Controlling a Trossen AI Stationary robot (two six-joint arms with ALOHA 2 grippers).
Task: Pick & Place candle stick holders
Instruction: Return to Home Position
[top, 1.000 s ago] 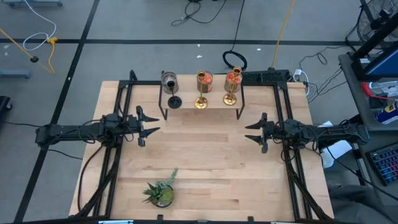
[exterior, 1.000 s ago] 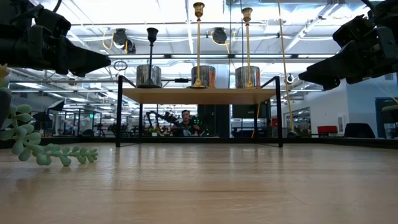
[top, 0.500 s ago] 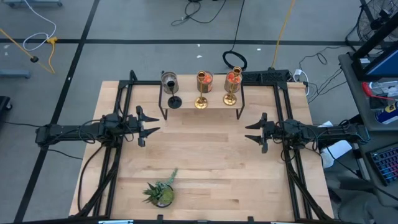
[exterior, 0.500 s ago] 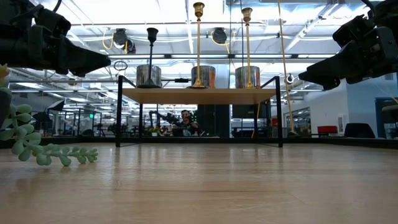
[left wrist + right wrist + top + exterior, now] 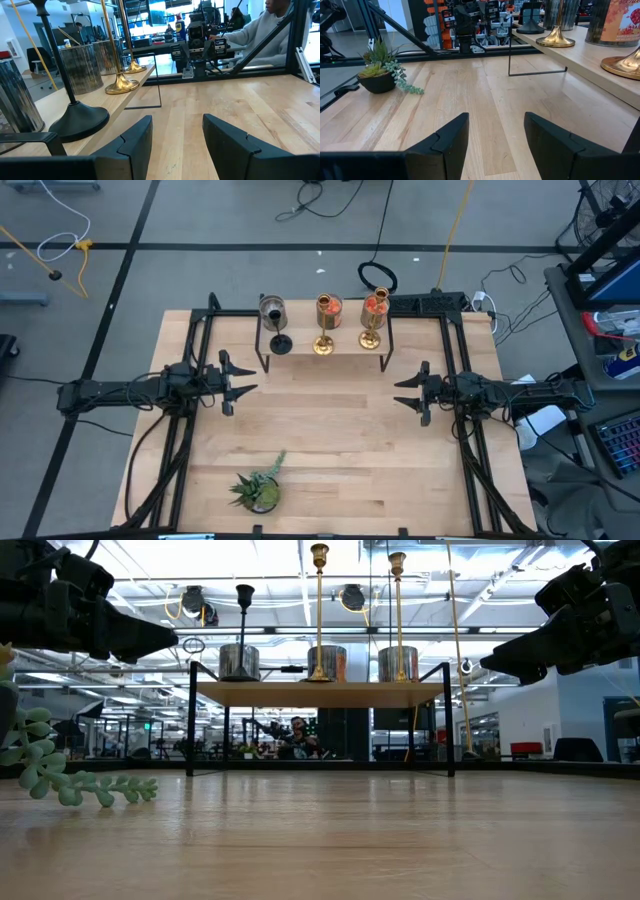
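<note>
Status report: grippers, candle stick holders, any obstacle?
Left gripper, right gripper open, empty, at table sides. Matt black stemmed holder, two shiny gold stemmed holders on wooden shelf. Small green plant well aside.

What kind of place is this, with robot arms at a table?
Probably a robotics lab in a big open workspace. Two dark arms, left end effector and right end effector both open, wait over a wooden table; cables trail across the floor; a person is just beyond it.

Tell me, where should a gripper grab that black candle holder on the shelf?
Probably the thin upright stem of the black candle holder, above its wide round base, coming from the open front of the shelf; a grey jar stands close behind it.
</note>
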